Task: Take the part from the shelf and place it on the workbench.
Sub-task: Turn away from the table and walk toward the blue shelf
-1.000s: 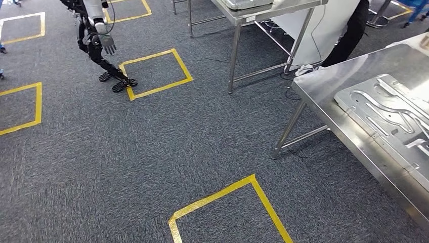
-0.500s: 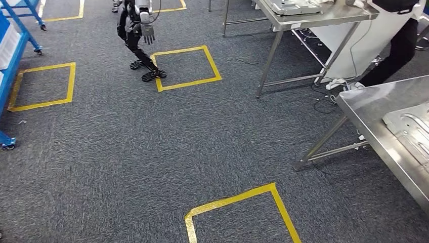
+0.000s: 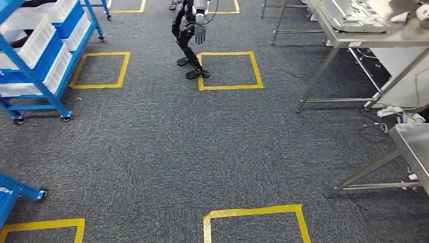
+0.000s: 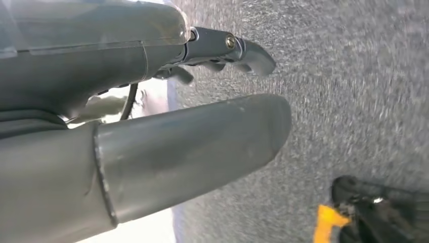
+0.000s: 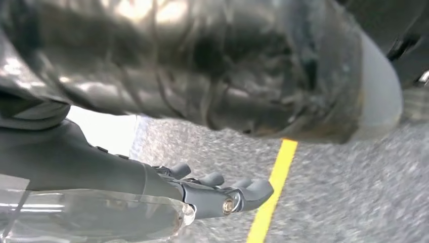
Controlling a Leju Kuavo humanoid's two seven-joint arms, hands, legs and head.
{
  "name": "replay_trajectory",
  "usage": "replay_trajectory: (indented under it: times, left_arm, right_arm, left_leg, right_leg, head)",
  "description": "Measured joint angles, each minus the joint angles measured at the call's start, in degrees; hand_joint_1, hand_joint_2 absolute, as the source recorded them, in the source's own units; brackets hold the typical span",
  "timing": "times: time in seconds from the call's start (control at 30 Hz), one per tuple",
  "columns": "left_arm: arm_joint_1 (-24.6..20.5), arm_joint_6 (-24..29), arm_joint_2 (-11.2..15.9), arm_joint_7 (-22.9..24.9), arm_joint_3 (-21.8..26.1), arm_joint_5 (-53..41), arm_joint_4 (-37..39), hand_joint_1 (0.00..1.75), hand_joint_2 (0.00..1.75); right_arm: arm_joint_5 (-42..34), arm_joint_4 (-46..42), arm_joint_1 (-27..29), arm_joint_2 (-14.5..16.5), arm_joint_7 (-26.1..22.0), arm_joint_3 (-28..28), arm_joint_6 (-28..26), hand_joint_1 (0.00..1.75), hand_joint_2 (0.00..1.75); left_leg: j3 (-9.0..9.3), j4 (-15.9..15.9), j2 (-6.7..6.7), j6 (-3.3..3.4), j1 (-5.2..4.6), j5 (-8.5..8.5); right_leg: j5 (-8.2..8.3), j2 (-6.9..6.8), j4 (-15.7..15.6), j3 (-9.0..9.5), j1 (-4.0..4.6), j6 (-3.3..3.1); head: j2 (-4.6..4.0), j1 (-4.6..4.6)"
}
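Note:
A blue wheeled shelf [image 3: 36, 80] with white bins [image 3: 33, 36] stands at the far left in the head view; what the bins hold is too small to tell. Only a corner of the steel workbench [image 3: 416, 148] shows at the right edge. My left hand [image 4: 167, 136] hangs over the grey carpet with its thumb and fingers stretched out and holds nothing. My right hand [image 5: 167, 190] also hangs over the carpet beside a yellow tape line, fingers straight and apart, with nothing in it.
Another humanoid robot [image 3: 191, 35] stands far ahead by a yellow tape square [image 3: 230, 70]. A second steel table [image 3: 399, 35] at the back right carries a grey metal piece [image 3: 350, 14]. Cables [image 3: 377, 126] lie near the workbench leg. A blue frame [image 3: 11, 188] shows at the lower left.
The camera has swung left: the workbench with its stamped metal plate has slid out at the right, and the blue shelf has come into view on the left.

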Motion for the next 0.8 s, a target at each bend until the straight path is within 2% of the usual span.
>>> replay_trajectory:
  times: [0.03, 0.1, 0.13, 0.17, 0.23, 0.3, 0.33, 0.37, 0.4, 0.43, 0.47, 0.5, 0.53, 0.57, 0.6, 0.63, 0.7, 0.77, 0.8]
  left_arm:
    - [0.1, 0.0, 0.4, 0.0, 0.0, -0.1, -0.1, 0.00, 0.00]
    - [0.2, -0.1, 1.2, -0.1, -0.1, -0.4, -0.2, 0.00, 0.00]
    - [0.2, -0.1, 1.5, -0.2, -0.2, -0.5, -0.3, 0.00, 0.00]
    - [0.1, -0.2, 1.6, -0.3, -0.4, -0.6, -0.4, 0.00, 0.00]
    - [0.0, -0.3, 2.0, -0.6, -0.7, -0.9, -0.5, 0.00, 0.00]
    - [0.1, -0.4, 2.6, -0.8, -1.1, -1.1, -0.7, 0.00, 0.00]
    - [0.1, -0.4, 2.9, -0.8, -1.1, -1.1, -0.8, 0.00, 0.00]
    - [0.1, -0.4, 3.0, -0.9, -1.2, -1.1, -0.8, 0.00, 0.00]
    - [0.0, -0.4, 3.1, -0.9, -1.3, -1.1, -0.9, 0.00, 0.00]
    - [-0.1, -0.4, 3.2, -1.0, -1.4, -1.2, -0.9, 0.00, 0.00]
    - [-0.1, -0.4, 3.2, -1.0, -1.5, -1.3, -1.0, 0.00, 0.00]
    - [-0.2, -0.4, 3.3, -1.1, -1.6, -1.4, -1.0, 0.00, 0.00]
    - [-0.2, -0.4, 3.3, -1.2, -1.7, -1.6, -1.0, 0.00, 0.00]
    - [-0.1, -0.4, 3.3, -1.3, -1.8, -1.7, -1.0, 0.00, 0.00]
    - [-0.1, -0.4, 3.3, -1.3, -1.9, -1.8, -1.0, 0.00, 0.00]
    - [-0.1, -0.4, 3.3, -1.3, -2.1, -1.8, -1.0, 0.00, 0.00]
    - [-0.1, -0.4, 3.2, -1.3, -2.3, -1.9, -1.0, 0.00, 0.00]
    - [-0.1, -0.5, 3.2, -1.3, -2.6, -2.0, -1.0, 0.00, 0.00]
    - [-0.1, -0.5, 3.2, -1.3, -2.6, -2.1, -1.0, 0.00, 0.00]
  right_arm:
    - [-0.1, 0.0, -0.1, 0.3, -0.1, -0.1, 0.0, 0.00, 0.00]
    - [-0.3, 0.0, -0.4, 0.8, -0.1, -0.4, 0.0, 0.00, 0.00]
    - [-0.5, 0.0, -0.5, 0.9, -0.2, -0.5, 0.0, 0.00, 0.00]
    - [-0.6, 0.0, -0.6, 1.0, -0.2, -0.6, -0.1, 0.00, 0.00]
    - [-0.8, 0.1, -0.8, 1.2, -0.4, -0.8, -0.2, 0.00, 0.00]
    - [-1.1, 0.2, -1.1, 1.6, -0.7, -0.9, -0.3, 0.00, 0.00]
    - [-1.2, 0.2, -1.3, 1.7, -0.8, -1.0, -0.3, 0.00, 0.00]
    - [-1.3, 0.3, -1.3, 1.8, -0.9, -1.2, -0.3, 0.00, 0.00]
    - [-1.5, 0.3, -1.4, 1.9, -1.0, -1.4, -0.4, 0.00, 0.00]
    - [-1.6, 0.3, -1.3, 2.0, -1.0, -1.6, -0.5, 0.00, 0.00]
    - [-1.8, 0.4, -1.3, 2.1, -1.0, -1.9, -0.5, 0.00, 0.00]
    - [-1.9, 0.4, -1.3, 2.1, -1.0, -2.1, -0.7, 0.00, 0.00]
    - [-1.9, 0.5, -1.2, 2.1, -1.0, -2.2, -0.8, 0.00, 0.00]
    - [-2.0, 0.5, -1.2, 2.1, -1.0, -2.3, -0.9, 0.00, 0.00]
    - [-2.0, 0.5, -1.2, 2.1, -1.0, -2.4, -0.9, 0.00, 0.00]
    - [-2.0, 0.5, -1.2, 2.1, -1.0, -2.5, -1.0, 0.00, 0.00]
    - [-2.0, 0.5, -1.1, 2.1, -1.0, -2.7, -1.0, 0.00, 0.00]
    - [-2.0, 0.5, -1.2, 2.1, -1.0, -2.9, -1.1, 0.00, 0.00]
    - [-2.0, 0.5, -1.2, 2.1, -1.0, -3.0, -1.2, 0.00, 0.00]
  left_leg:
    - [0.40, -1.1, 0.34, -0.63, 0.41, 1.28]
    - [3.68, -7.7, 2.14, -1.96, 1.13, 4.93]
    - [5.09, -10.3, 3.29, -2.35, 1.24, 6.01]
    - [5.94, -12.0, 4.24, -2.39, 1.26, 6.58]
    - [5.84, -11.9, 4.26, -1.12, 0.89, 6.43]
    - [5.58, -11.7, 3.10, 0.38, 0.62, 6.43]
    - [5.51, -11.8, 2.63, 0.84, 0.58, 6.51]
    - [5.40, -11.9, 2.14, 1.25, 0.56, 6.68]
    - [5.31, -11.9, 1.69, 1.63, 0.55, 6.88]
    - [5.06, -12.0, 1.29, 1.95, 0.46, 7.05]
    - [4.80, -12.0, 0.84, 2.20, 0.29, 7.20]
    - [4.59, -12.0, 0.33, 2.40, 0.07, 7.32]
    - [4.45, -12.0, -0.24, 2.53, -0.16, 7.39]
    - [4.41, -12.0, -0.88, 2.60, -0.35, 7.45]
    - [4.44, -11.9, -1.49, 2.62, -0.48, 7.50]
    - [4.48, -12.0, -2.04, 2.60, -0.52, 7.55]
    - [4.41, -12.0, -3.08, 2.30, -0.51, 7.77]
    - [4.17, -12.1, -3.93, 1.76, -0.36, 8.13]
    - [4.09, -12.3, -4.37, 1.43, -0.31, 8.34]
  right_leg:
    - [-0.41, -0.93, 0.5, -0.04, -0.38, 0.48]
    - [-1.44, -2.52, 1.8, -0.17, -1.18, 1.56]
    - [-1.94, -3.08, 2.6, -0.27, -1.34, 2.08]
    - [-2.48, -3.51, 3.3, -0.41, -1.38, 2.58]
    - [-3.15, -4.24, 4.0, -0.51, -1.24, 3.32]
    - [-3.42, -5.06, 4.2, -0.27, -1.48, 3.88]
    - [-3.79, -4.65, 4.5, -0.19, -1.71, 4.18]
    - [-4.75, -3.44, 5.4, -0.47, -1.92, 4.41]
    - [-6.38, -1.79, 7.5, -1.35, -2.08, 4.56]
    - [-8.47, 0.08, 10.6, -2.77, -2.15, 4.59]
    - [-10.54, 1.32, 14.5, -4.62, -2.12, 4.47]
    - [-11.93, 1.86, 18.0, -6.30, -2.04, 4.27]
    - [-12.24, 2.09, 20.0, -7.31, -1.93, 3.98]
    - [-11.36, 2.25, 19.9, -7.32, -1.75, 3.56]
    - [-9.46, 2.48, 17.6, -6.27, -1.49, 3.06]
    - [-7.11, 3.05, 13.7, -4.50, -1.14, 2.48]
    - [-4.06, 5.01, 6.8, -1.49, -0.51, 1.59]
    - [-3.53, 5.71, 4.7, -0.75, -0.13, 1.24]
    - [-3.28, 5.05, 4.3, -0.71, -0.07, 1.13]
  head:
    - [0.00, 0.00]
    - [0.00, -0.01]
    - [0.00, -0.03]
    - [0.00, -0.02]
    - [0.00, 0.00]
    - [0.00, 0.02]
    - [0.00, 0.03]
    - [0.00, 0.03]
    - [0.00, 0.04]
    - [0.00, 0.04]
    - [0.00, 0.04]
    - [0.00, 0.03]
    - [0.00, 0.03]
    - [0.00, 0.02]
    - [0.00, 0.02]
    - [0.00, 0.02]
    - [0.00, 0.02]
    - [0.00, 0.02]
    - [0.00, 0.03]
